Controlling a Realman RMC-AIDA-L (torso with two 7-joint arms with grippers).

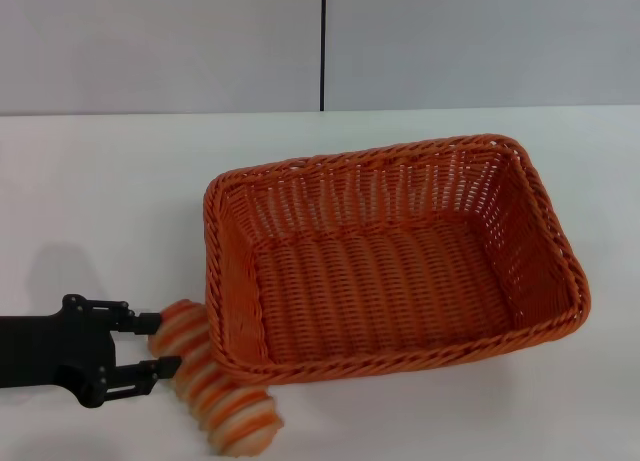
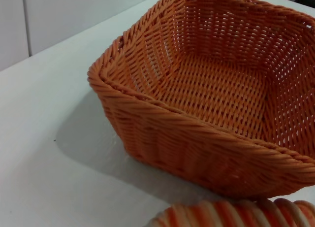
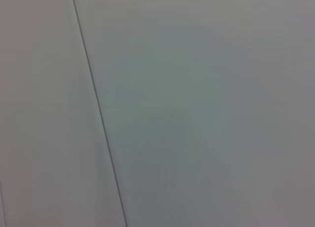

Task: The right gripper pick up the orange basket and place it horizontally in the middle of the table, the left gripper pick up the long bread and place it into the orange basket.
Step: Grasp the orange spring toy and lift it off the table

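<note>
Bread and basket are seen close together on the white surface (image 1: 110,191). At the left, the left end effector (image 1: 158,343) is stretched in low over the surface, its two black fingers parted, both tips at the left edge of the long bread's upper end; whether they press on it cannot be told. The striped loaf is laid slantwise, touching the basket's near left corner. The orange basket (image 1: 395,266) is set upright and empty near the middle of the surface, its long side roughly crosswise. The right end effector is not seen; only a grey wall panel (image 3: 197,109) is shown by the right wrist view.
</note>
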